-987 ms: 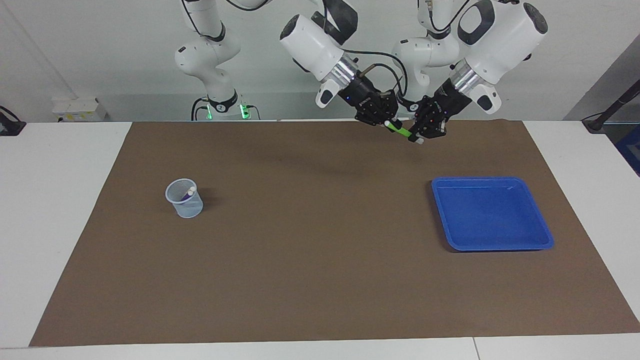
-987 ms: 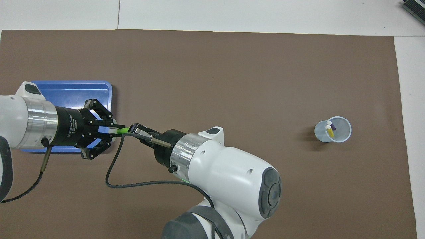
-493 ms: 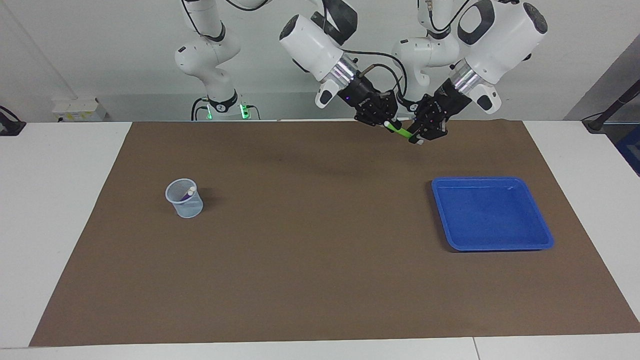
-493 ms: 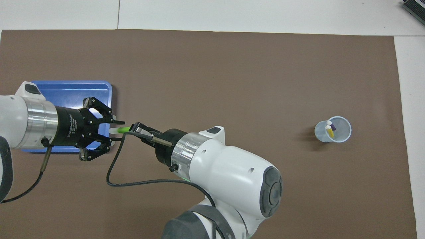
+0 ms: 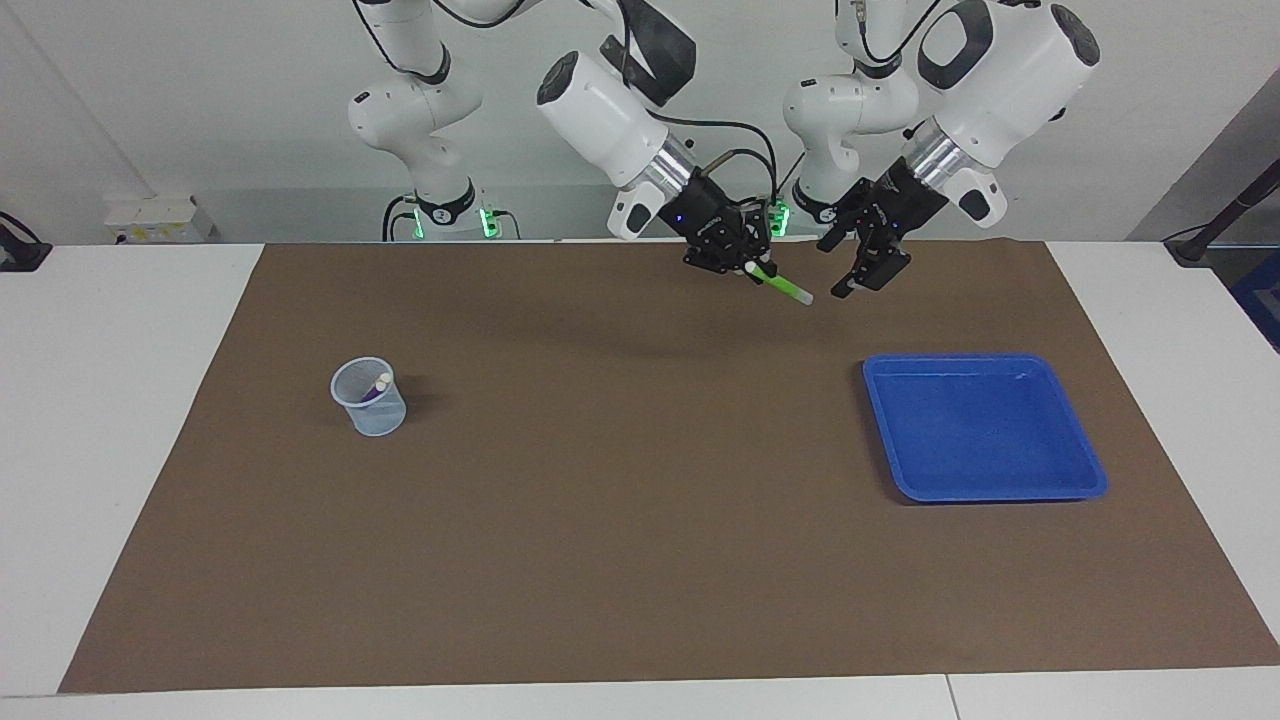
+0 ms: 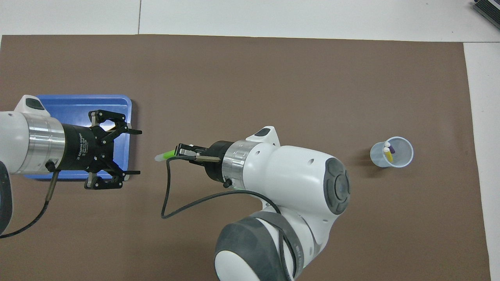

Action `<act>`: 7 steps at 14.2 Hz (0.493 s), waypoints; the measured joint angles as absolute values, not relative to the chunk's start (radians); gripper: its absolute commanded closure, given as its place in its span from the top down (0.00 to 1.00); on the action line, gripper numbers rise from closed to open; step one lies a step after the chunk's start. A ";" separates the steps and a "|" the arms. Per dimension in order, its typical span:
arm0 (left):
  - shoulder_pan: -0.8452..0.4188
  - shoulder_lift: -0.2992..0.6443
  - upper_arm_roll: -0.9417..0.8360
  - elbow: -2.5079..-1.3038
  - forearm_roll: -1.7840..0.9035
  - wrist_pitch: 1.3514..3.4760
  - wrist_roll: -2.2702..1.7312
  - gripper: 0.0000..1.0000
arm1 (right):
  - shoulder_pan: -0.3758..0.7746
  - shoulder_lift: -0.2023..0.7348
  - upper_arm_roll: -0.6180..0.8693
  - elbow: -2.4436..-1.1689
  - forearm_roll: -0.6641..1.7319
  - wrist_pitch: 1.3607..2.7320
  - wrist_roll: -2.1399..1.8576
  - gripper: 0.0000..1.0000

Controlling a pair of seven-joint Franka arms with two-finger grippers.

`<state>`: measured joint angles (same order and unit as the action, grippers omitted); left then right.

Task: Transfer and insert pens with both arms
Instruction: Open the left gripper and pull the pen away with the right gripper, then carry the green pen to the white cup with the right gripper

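Held up over the brown-matted counter (image 5: 640,560) by the right end effector (image 5: 748,266) clamped on one end, the bright green marker pen (image 5: 782,286), pointing four o'clock toward the wide-open, empty left end effector (image 5: 866,268), could swivel and miss the translucent plastic cup (image 5: 369,397).

Two pens (image 6: 388,152) in cup (image 6: 402,162), tray (image 5: 985,480) well apart

White table (image 5: 130,400) under a brown mat (image 5: 640,520), bearing a translucent cup (image 5: 369,397) and blue tray (image 5: 1092,470).
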<state>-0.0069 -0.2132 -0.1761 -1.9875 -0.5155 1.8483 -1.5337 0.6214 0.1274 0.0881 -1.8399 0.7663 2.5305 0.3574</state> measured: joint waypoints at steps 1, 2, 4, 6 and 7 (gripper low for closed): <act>-0.006 -0.213 -0.175 -1.988 -0.515 1.847 -1.486 0.82 | 0.590 0.124 0.086 -1.838 0.719 2.471 0.317 0.00; -0.002 -0.214 -0.173 -1.990 -0.515 1.841 -1.403 0.82 | 0.559 0.120 0.085 -1.834 0.670 2.413 0.285 0.00; 0.040 -0.225 -0.170 -2.013 -0.515 1.812 -1.183 0.81 | 0.497 0.103 0.084 -1.830 0.598 2.293 0.202 0.00; 0.115 -0.243 -0.165 -2.035 -0.513 1.761 -0.953 0.81 | 0.419 0.079 0.082 -1.828 0.528 2.158 0.077 0.00; 0.148 -0.251 -0.162 -2.040 -0.501 1.735 -0.856 0.81 | 0.372 0.067 0.080 -1.826 0.482 2.088 0.008 0.00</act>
